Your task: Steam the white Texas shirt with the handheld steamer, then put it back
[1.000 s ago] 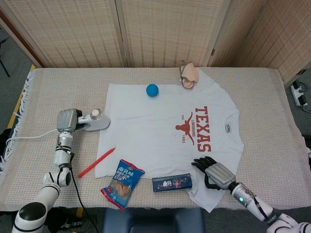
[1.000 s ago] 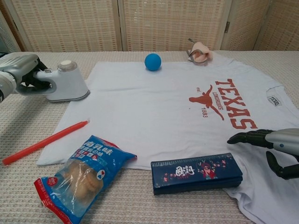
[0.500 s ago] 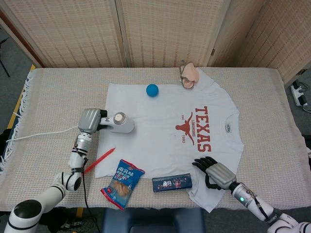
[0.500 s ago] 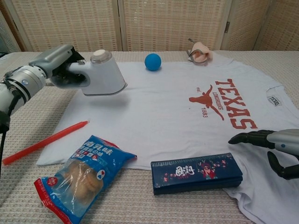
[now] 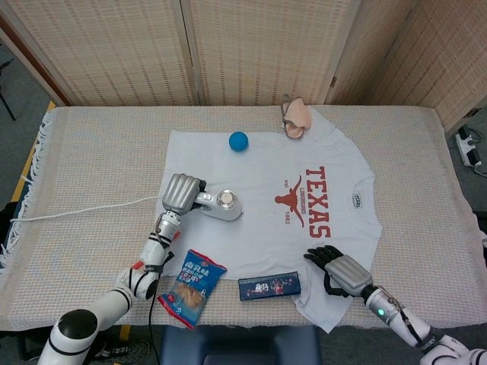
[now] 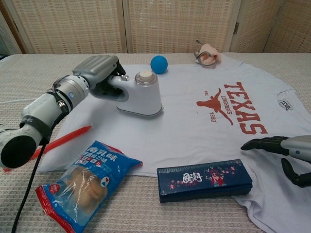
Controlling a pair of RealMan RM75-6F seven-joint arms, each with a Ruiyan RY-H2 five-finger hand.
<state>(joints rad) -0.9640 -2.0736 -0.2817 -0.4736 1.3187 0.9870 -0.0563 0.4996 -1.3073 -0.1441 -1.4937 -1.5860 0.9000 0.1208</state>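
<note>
Steamer [image 6: 141, 93] sits in my left hand [image 6: 99, 73], whose fingers wrap its handle, with its plate down on the blank left half of the white Texas shirt [image 6: 194, 121] spread flat on the table [image 5: 91, 152]; I judge the steaming barely begun, with the printed half, the sleeves and the put-back all left to do. My right hand [image 6: 286, 151] holds nothing, fingers apart, at the shirt's near right hem. I cannot see any steam or tell whether the plate truly presses the cloth, and the chest view cuts off my right hand at the frame edge.
</note>
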